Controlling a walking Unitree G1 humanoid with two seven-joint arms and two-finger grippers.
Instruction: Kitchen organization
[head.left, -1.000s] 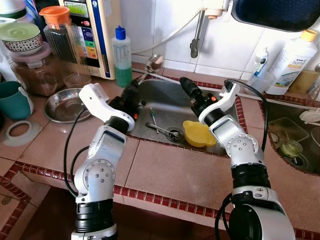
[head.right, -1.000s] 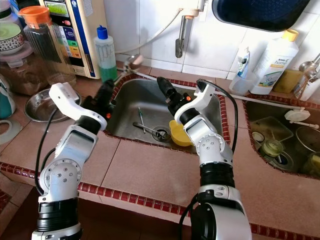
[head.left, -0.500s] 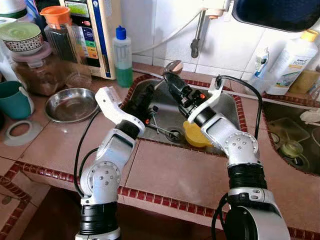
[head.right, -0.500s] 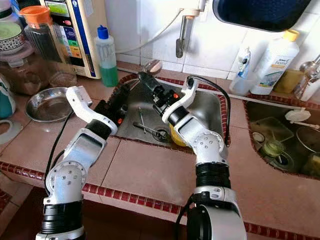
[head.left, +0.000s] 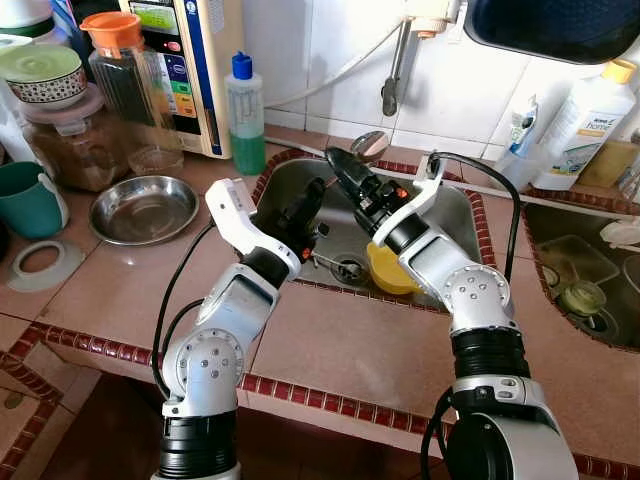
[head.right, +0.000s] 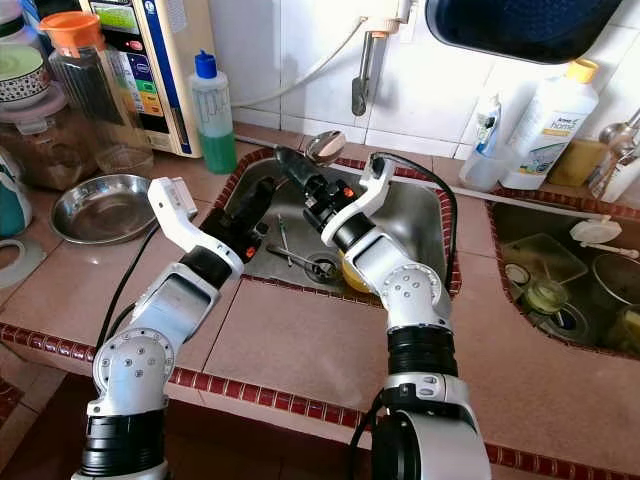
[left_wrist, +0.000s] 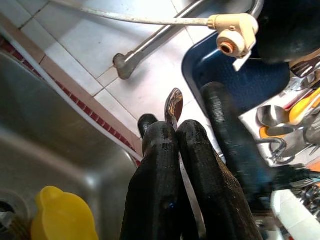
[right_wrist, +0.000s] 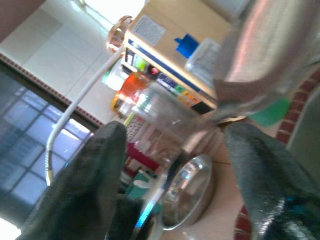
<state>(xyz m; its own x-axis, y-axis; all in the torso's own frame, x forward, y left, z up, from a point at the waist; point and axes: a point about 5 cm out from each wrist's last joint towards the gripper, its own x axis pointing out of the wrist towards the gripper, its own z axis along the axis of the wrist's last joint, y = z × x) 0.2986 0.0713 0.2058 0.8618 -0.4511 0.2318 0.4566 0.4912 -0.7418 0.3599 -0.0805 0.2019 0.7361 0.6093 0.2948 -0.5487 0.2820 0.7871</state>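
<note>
- A tiled kitchen counter (head.left: 330, 345) with a red brick edge runs under white wall tiles, and a steel sink (head.left: 440, 205) is sunk into it straight ahead of the robot.
- The right gripper (head.left: 347, 172) hangs over the sink with its two black fingers apart. A metal spoon (head.left: 369, 144) sits between them, bowl uppermost and handle running down along the gripper.
- Whether the fingers actually pinch the handle or only bracket it, I cannot tell.
- The left gripper (head.left: 308, 196) reaches in just beside it and slightly lower, fingers closed on the spoon's handle. The spoon's bowl stands just past their tips.
- The spoon is already in the left gripper, so that arm is the nearer one.
- Below lie a yellow cup (head.left: 392, 268) and cutlery (head.left: 325, 262) by the drain.
- There is open room above the basin. A steel bowl (head.left: 143, 208) and a green bottle (head.left: 244, 115) crowd the counter to the left.
</note>
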